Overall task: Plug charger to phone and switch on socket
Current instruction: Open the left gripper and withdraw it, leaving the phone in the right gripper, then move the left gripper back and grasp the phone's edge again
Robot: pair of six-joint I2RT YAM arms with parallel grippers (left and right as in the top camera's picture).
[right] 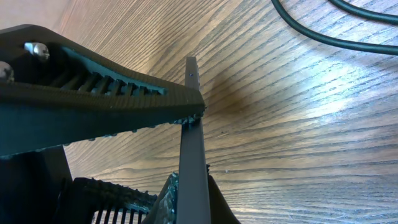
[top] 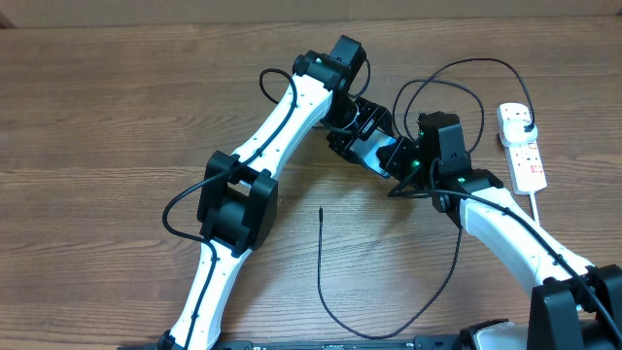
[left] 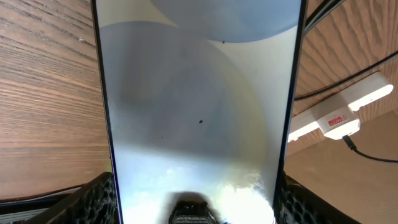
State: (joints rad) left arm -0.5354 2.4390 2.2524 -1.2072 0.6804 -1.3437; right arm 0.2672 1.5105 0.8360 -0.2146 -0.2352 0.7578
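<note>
The phone (top: 377,148) is held off the table between both grippers. My left gripper (top: 356,126) is clamped across its width; in the left wrist view the pale screen (left: 199,106) fills the frame between the jaws (left: 196,202). My right gripper (top: 403,165) is shut on the phone's other end; the right wrist view shows the thin phone edge (right: 198,180) pinched between the fingers (right: 188,134). The charger's connector tip (top: 321,210) lies free on the table in front of the phone. Its black cable (top: 326,292) loops round to a plug (top: 525,124) in the socket (top: 522,151).
The socket's thick white cord (top: 544,219) runs down beside my right arm. Black cable loops (top: 466,73) lie behind the grippers and also show in the right wrist view (right: 323,31). The socket shows at the right of the left wrist view (left: 336,115). The table is brown wood (top: 117,107).
</note>
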